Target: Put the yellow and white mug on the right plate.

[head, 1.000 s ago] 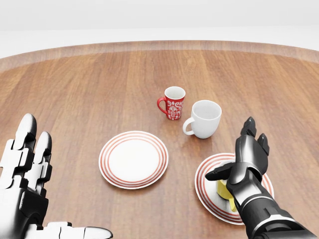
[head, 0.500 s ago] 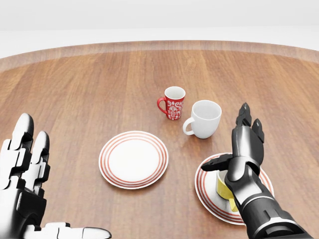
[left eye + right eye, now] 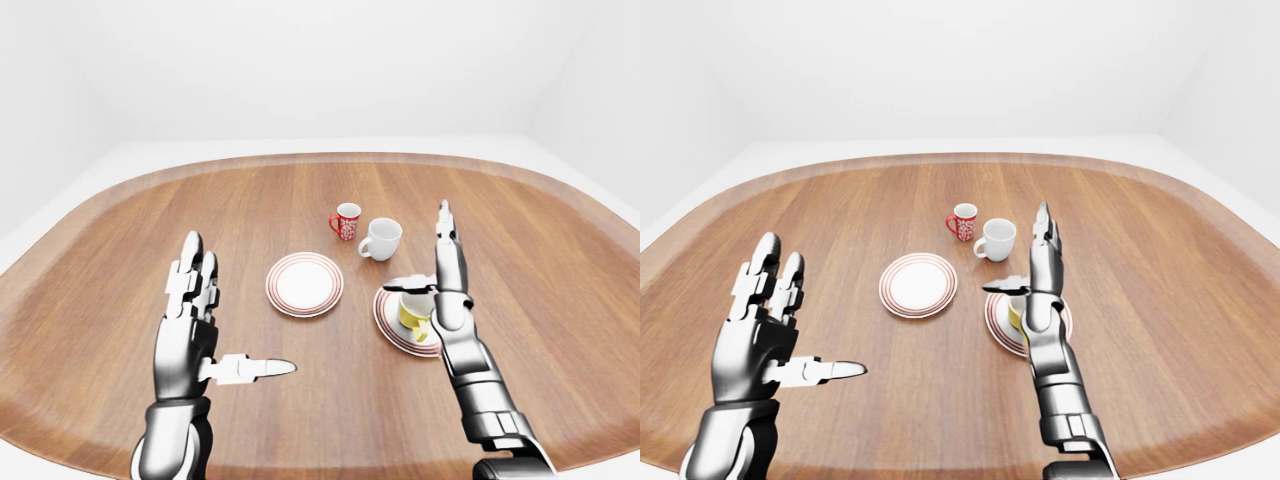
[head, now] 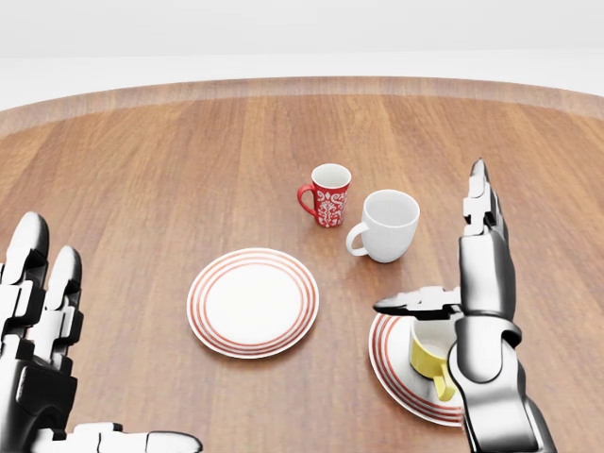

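No readable text, labels, brands or numbers anywhere. Only a white ornamental pattern on the red mug (image 4: 329, 195), not lettering, at 1 o'clock from the left plate (image 4: 252, 301). Plain red rings on both plates, no writing.

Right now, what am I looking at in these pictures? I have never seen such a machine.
It is a simulated humanoid robot. All three pictures come from cameras on its head, looking over its arms. The left hand and right hand are both open and hold nothing. On the wooden table stand a red mug, a white mug and two striped plates. The left plate is bare. The yellow mug stands on the right plate, below the right hand.
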{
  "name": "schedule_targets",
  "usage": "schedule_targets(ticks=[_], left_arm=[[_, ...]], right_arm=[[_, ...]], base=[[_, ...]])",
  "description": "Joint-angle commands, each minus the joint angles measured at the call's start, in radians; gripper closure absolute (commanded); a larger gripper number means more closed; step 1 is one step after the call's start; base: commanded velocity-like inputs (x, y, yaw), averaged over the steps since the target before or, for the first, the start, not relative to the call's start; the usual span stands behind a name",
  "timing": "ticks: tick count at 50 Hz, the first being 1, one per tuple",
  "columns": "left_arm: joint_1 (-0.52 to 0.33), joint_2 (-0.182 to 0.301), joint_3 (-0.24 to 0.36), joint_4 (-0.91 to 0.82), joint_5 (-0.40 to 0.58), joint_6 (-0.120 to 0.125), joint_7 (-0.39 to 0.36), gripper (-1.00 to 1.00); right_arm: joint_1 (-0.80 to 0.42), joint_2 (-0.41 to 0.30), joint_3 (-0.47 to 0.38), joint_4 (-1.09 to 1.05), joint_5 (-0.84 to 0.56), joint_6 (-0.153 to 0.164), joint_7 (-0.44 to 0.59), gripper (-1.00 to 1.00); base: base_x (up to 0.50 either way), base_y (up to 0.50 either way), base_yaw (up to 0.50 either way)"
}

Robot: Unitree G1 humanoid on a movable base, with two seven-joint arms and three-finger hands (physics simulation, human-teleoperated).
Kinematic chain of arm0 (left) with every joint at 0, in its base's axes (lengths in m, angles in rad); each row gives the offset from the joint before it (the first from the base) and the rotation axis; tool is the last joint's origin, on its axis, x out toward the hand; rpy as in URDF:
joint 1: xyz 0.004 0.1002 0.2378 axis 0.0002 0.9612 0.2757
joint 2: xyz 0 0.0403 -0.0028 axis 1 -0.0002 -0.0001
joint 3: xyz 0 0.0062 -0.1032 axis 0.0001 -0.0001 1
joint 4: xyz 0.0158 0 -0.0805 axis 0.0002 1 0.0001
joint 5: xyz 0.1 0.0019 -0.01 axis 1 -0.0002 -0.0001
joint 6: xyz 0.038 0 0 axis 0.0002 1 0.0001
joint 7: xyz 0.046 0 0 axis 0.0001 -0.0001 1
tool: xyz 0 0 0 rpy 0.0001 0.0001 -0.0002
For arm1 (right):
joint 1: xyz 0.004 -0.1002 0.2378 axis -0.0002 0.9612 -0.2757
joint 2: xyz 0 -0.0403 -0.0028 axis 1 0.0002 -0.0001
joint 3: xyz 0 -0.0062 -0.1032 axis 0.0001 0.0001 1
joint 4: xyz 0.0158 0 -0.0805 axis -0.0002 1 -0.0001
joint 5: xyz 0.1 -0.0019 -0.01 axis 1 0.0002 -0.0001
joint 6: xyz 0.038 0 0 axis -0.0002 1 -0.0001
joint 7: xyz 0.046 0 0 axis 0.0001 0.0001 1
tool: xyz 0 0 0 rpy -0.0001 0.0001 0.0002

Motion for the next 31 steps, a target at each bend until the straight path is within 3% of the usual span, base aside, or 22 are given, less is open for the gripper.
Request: schedule_targets(ticks=[1,11,20,26,28,30,31], left_arm=[[0.004,-0.004,0.009,-0.011,-0.003,0.0,-0.006,-1.0],[0.039,-0.007,0.002,-0.067,0.0,0.0,-0.009,-1.0],[0.097,-0.008,-0.013,-0.156,0.004,0.0,-0.015,-1.0],[0.188,-0.008,-0.037,-0.267,0.013,0.0,-0.016,-1.0],[0.261,0.001,-0.068,-0.323,0.026,0.0,-0.009,-1.0],[0.298,0.017,-0.086,-0.327,0.033,-0.042,0.008,-1.0],[0.336,0.025,-0.1,-0.327,0.038,-0.103,0.021,-1.0]], right_arm=[[0.264,0.055,-0.019,-0.528,0.046,0.035,0.178,-1.0],[0.498,0.115,-0.027,-0.824,0.042,-0.029,0.221,-1.0],[0.702,0.173,-0.002,-1.021,0.025,-0.029,0.23,-1.0],[0.775,0.193,0.006,-1.074,0.024,-0.029,0.229,-1.0],[0.8,0.192,-0.003,-1.062,0.034,-0.029,0.221,-1.0],[0.813,0.197,-0.006,-1.06,0.037,-0.029,0.223,-1.0],[0.81,0.198,-0.009,-1.053,0.033,-0.029,0.22,-1.0]], base=[[0.0,0.0,0.0],[0.0,0.0,0.0],[0.0,0.0,0.0],[0.0,0.0,0.0],[0.0,0.0,0.0],[0.0,0.0,0.0],[0.0,0.0,0.0]])
